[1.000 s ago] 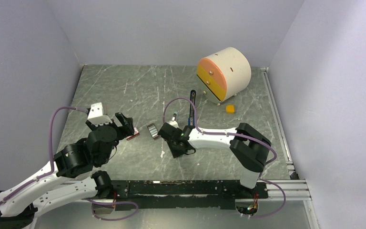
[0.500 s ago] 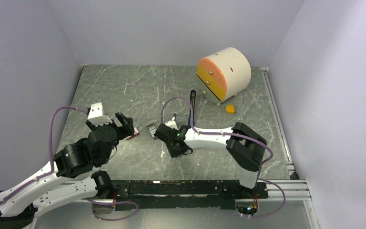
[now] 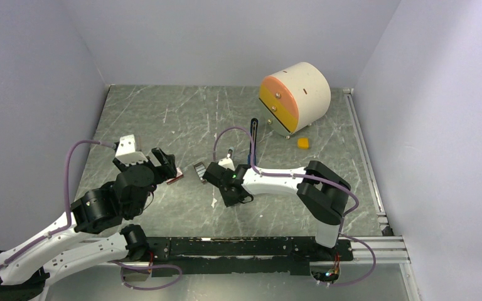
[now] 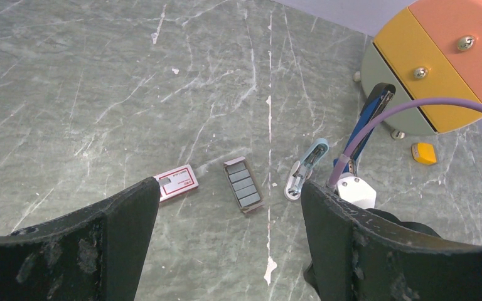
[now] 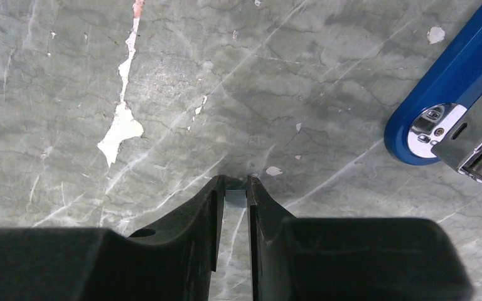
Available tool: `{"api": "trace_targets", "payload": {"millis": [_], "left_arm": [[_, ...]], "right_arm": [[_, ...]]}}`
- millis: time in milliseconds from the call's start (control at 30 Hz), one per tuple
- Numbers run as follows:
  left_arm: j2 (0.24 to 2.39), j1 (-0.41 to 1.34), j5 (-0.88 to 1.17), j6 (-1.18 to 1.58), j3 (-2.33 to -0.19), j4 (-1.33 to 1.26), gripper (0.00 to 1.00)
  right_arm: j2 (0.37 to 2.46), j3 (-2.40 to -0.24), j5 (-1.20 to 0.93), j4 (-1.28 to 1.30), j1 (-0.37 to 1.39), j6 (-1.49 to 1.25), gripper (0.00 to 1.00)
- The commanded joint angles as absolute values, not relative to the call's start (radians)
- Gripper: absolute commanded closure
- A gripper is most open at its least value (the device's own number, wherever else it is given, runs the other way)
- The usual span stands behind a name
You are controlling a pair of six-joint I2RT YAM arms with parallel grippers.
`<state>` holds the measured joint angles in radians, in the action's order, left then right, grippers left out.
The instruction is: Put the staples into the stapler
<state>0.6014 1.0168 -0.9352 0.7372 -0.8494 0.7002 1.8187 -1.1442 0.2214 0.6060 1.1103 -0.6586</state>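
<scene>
Between the tips of the right claw (image 5: pixel 235 185), pressed almost together, sits a small grey strip (image 5: pixel 235 199), most likely staples, pinched close over the table (image 5: pixel 69 75). One stapler (image 5: pixel 442 78) lies near it at the right of that view, with a bright metal channel showing at its end. The step in hand looks like carrying the strip across. The next move calls for lining it up with that narrow channel and laying it in squarely. The left claw (image 3: pixel 143 162) hangs spread wide, holding nothing. Ahead of it the staples (image 4: pixel 243 186) lie flat on the table as one block of four grey segments, between one red-and-white box (image 4: pixel 177 182) and one pale-blue piece (image 4: pixel 307 168). Farther back are one round drawer unit (image 4: pixel 439 56) with three fronts and one yellow block (image 4: pixel 423 152).
</scene>
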Motion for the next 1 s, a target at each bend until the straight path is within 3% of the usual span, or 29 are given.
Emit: {"api": "trace_targets", "payload": {"millis": [0,433,967], "left_arm": [[0.603,1.012,-0.943,0.739,-0.847,0.69,0.13],[0.602,1.013,-0.944,0.741,-0.848,0.694,0.13],[0.603,1.012,-0.905,0.735,-0.83,0.668,0.13]], "right_arm": [[1.822,-1.149,0.25,0.613,1.115,-0.688,0.77],[1.735,-1.197,0.411,0.553,1.078,-0.715,0.77],[1.867,-1.343,0.528,0.451,0.95,-0.807,0.77]]}}
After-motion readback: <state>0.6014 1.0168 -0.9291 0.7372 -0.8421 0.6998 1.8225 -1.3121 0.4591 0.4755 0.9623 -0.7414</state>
